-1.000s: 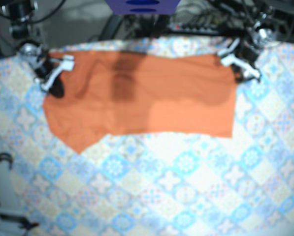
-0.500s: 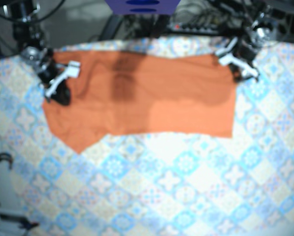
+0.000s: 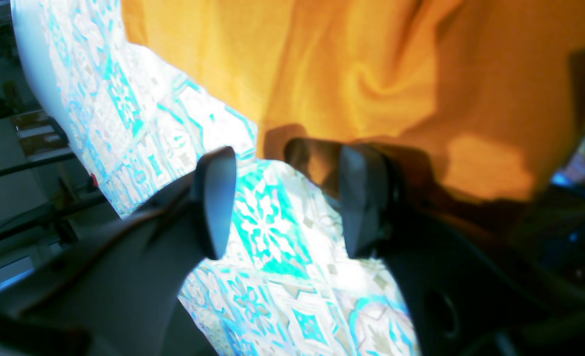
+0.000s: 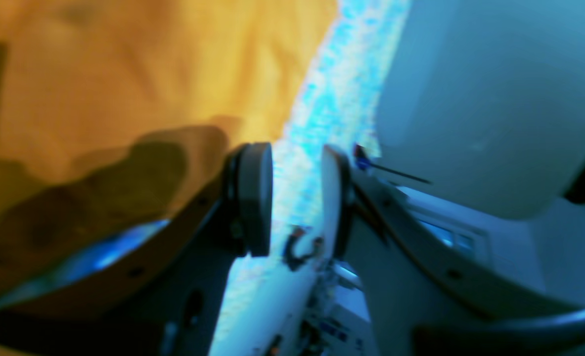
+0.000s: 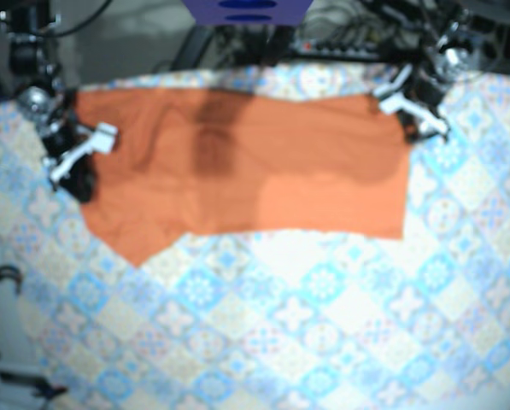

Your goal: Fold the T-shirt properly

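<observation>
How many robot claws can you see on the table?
2. The right gripper sits at the left edge of the orange T-shirt in the base view; the left gripper at its top right corner. Both are open.

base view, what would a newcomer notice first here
A big orange T-shirt lies spread across the far half of a blue-patterned tablecloth. The left gripper at the view's right and the right gripper at its left flank it, both open.
</observation>
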Controlling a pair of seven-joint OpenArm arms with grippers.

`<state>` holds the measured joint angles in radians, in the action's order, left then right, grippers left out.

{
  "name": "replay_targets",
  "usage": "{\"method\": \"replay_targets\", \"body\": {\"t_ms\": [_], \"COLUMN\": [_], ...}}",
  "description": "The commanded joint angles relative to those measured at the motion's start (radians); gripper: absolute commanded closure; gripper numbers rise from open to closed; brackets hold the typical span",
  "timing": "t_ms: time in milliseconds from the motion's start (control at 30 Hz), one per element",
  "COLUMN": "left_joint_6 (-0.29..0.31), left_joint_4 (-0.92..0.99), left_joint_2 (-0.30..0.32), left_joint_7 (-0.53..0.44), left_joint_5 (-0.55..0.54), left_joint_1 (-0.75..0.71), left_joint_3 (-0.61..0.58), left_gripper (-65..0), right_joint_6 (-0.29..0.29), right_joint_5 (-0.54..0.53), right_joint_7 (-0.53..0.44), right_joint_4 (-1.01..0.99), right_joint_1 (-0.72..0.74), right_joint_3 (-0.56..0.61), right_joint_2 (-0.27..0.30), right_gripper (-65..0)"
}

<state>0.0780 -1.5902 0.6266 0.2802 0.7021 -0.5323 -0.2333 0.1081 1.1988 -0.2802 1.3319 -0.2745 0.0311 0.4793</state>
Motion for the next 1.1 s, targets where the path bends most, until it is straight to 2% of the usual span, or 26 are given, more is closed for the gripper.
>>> {"method": "replay_targets", "body": {"t_ms": [0,167,433,667,967,1067], "left_joint_6": [-0.017,-0.017,-0.017,-0.016,-0.016,-0.016], "left_joint_4": [-0.026,-0.078,-0.085,-0.085,-0.085,-0.085], "left_joint_2": [0.016,0.017,0.019,0.022,0.022,0.022], "left_joint_7": [-0.003,-0.002,0.000,0.004,0.004,0.004], "left_joint_5": [-0.011,-0.120,-0.135,-0.263,-0.272,-0.272], "left_joint_1": [-0.002,-0.002,-0.009,-0.004,-0.005,-0.005], "left_joint_3": [0.012,0.044,0.047,0.048,0.048,0.048], "left_gripper": [-32.9,-32.9,-32.9,-32.9,-32.9,-32.9], "right_joint_6": [0.020,0.020,0.017,0.015,0.015,0.015], "right_joint_5": [-0.033,-0.133,-0.133,-0.136,-0.135,-0.132], "right_joint_7": [-0.003,0.005,0.006,0.045,0.039,0.000], "right_joint_4": [0.033,0.084,0.074,0.074,0.064,0.036], "right_joint_1": [0.010,0.030,0.028,0.027,0.024,0.025], "right_joint_3": [-0.015,-0.020,-0.015,-0.010,-0.009,-0.009], "right_joint_2": [0.017,0.016,0.016,0.014,0.014,0.014], "right_gripper": [-16.5,-16.4,-16.4,-16.4,-16.4,-16.4]}}
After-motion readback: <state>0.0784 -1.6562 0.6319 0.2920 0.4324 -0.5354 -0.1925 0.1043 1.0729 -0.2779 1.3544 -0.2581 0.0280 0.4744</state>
